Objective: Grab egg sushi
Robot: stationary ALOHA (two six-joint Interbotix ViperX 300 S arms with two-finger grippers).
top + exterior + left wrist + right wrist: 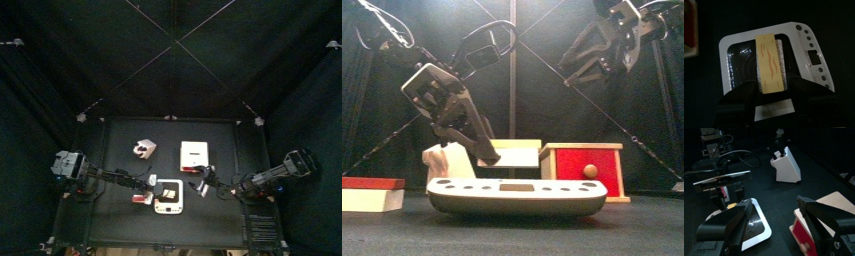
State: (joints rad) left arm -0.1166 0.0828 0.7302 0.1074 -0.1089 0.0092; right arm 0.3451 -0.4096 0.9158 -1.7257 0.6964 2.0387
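Note:
The egg sushi (pixel 769 62) is a yellow strip with brown streaks on white rice. It lies lengthwise over the dark pan of a white scale-like tray (pixel 809 46). My left gripper (pixel 771 95) has its two black jaws pressed against the sides of the sushi's near end. In the front view this gripper (pixel 480 150) hangs tilted just above the tray (pixel 516 197). I cannot tell whether the sushi is lifted off the pan. My right gripper (pixel 776 203) is open and holds nothing; it rests high at the right (pixel 627 28).
A red box with a round knob (pixel 585 165) stands right of the tray. A white block with a red top (pixel 369 193) lies at the left. A white stand (pixel 787 165) sits farther back.

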